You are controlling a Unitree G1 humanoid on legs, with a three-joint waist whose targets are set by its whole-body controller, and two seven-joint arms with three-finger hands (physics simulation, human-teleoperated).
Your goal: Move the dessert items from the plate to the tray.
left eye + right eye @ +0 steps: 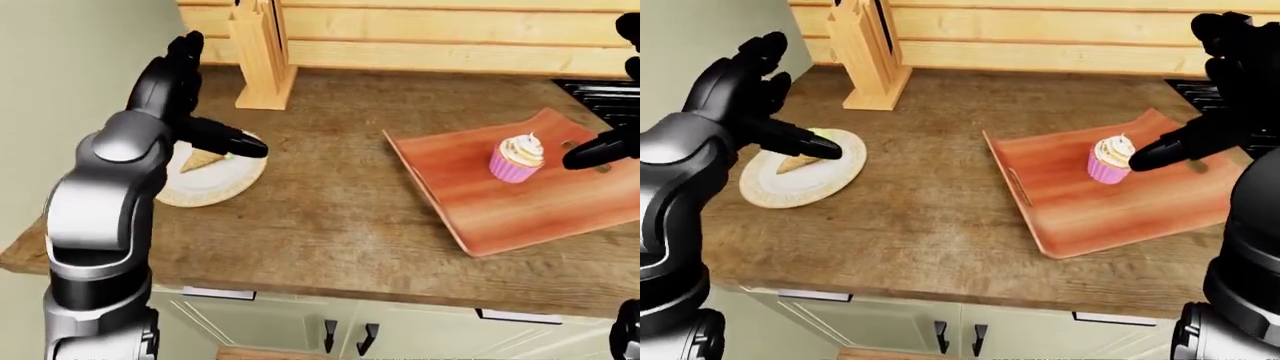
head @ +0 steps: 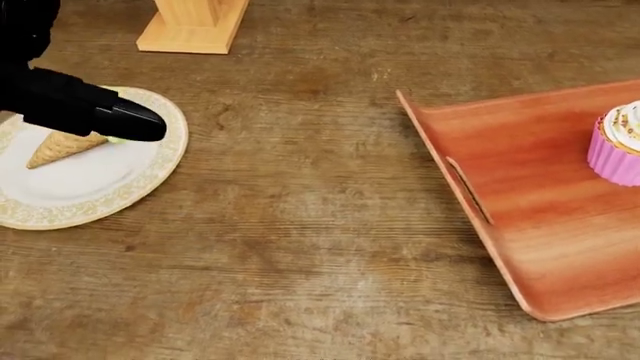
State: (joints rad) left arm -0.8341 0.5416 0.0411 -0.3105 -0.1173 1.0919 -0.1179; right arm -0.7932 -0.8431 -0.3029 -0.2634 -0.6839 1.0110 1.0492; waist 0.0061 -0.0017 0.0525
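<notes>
Green ice-cream cone [image 2: 62, 145] under spread left hand [image 1: 755, 94]

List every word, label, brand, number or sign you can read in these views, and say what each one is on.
None: no text, number or logo shows anywhere.
The plate bears only a gold pattern on its rim.
The tray, the cupcake, the ice cream cone, the wooden knife block and the counter are unmarked.
Both hands are plain black.

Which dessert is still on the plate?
The ice cream cone, lying on its side on the gold-rimmed plate under the left robot hand. The pink-cased cupcake stands upright on the wooden tray.
</notes>
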